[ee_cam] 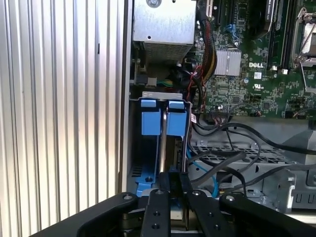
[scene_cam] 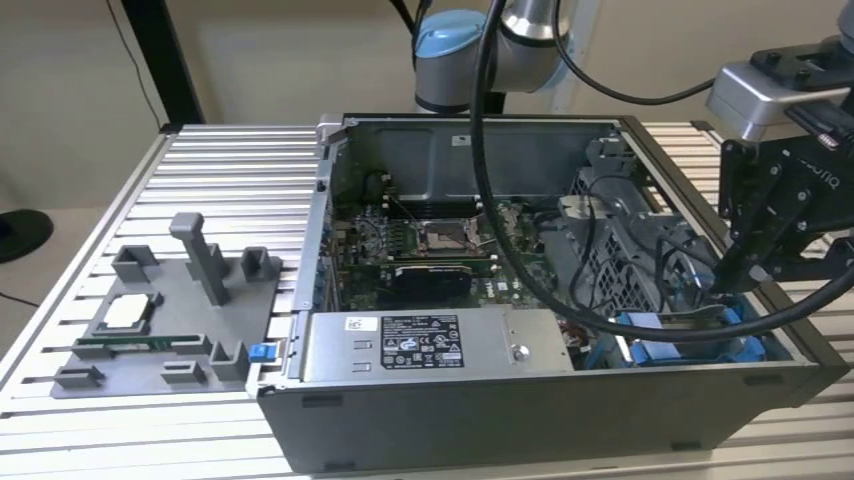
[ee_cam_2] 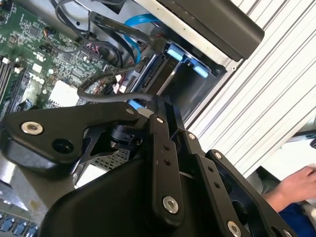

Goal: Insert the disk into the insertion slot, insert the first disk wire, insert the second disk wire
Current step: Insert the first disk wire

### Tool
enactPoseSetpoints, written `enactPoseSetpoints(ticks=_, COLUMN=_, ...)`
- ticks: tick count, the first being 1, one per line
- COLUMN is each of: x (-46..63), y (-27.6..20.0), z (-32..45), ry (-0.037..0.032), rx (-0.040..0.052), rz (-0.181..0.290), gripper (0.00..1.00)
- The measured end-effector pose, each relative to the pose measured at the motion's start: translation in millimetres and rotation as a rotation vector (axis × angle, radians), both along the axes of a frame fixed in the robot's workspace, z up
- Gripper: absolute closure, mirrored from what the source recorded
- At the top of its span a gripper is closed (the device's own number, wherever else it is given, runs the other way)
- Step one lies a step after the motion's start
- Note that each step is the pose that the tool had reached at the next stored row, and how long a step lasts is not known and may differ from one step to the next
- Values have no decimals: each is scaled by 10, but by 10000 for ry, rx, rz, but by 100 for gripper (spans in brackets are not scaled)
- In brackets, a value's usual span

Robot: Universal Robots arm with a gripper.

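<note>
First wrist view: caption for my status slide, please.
End effector at the blue-framed disk standing in the drive bay, motherboard beside it.

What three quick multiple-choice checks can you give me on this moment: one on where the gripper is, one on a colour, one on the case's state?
1. In the exterior view, the gripper hangs over:
A. the grey parts tray
B. the power-supply box
C. the insertion slot at the case's corner on the exterior view's right

2. The plastic tabs at the slot are:
A. red
B. blue
C. yellow

3. The computer case is:
A. open, with the motherboard exposed
B. shut by a side panel
C. tipped off the table

Answers:
1 C: the gripper sits above the blue-fitted bay, far from the tray.
2 B: the tabs show bright blue in the first wrist view.
3 A: the board is plainly visible from above.
</note>
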State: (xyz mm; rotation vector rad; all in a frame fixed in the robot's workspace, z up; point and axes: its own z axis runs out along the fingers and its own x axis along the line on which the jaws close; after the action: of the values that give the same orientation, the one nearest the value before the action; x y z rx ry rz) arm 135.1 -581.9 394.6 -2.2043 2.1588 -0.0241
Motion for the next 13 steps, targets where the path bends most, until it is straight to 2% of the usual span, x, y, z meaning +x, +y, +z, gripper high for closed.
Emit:
enactPoseSetpoints(ticks=6, x=31, y=-28, z=-13, ry=0, rx=7, rz=-14, gripper=100)
enactPoseSetpoints(ticks=11, x=32, y=-28, z=-56, ry=12, rx=13, rz=-639, gripper=100)
enactPoseSetpoints(ticks=13, x=33, y=-28, z=-71, ry=51, rx=15, rz=-838, gripper=100)
